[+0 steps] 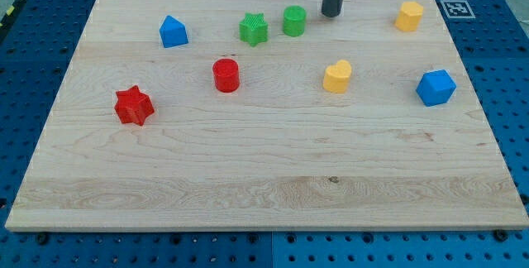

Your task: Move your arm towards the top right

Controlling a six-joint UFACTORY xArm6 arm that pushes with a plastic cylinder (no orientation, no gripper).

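Note:
My tip [331, 14] touches the wooden board [264, 177] near the view's top, right of centre. The dark rod rises out of the view's top edge. A green cylinder [294, 21] stands just left of the tip, apart from it. A green star [254, 29] sits left of the cylinder. A yellow hexagonal block [408, 16] is to the tip's right, near the view's top right. A yellow heart [337, 77] lies below the tip.
A blue triangular block [173, 31] is at the upper left. A red cylinder [226, 75] and a red star [134, 106] lie left of centre. A blue cube is at the right. A marker tag [455, 8] sits off the board's top right corner.

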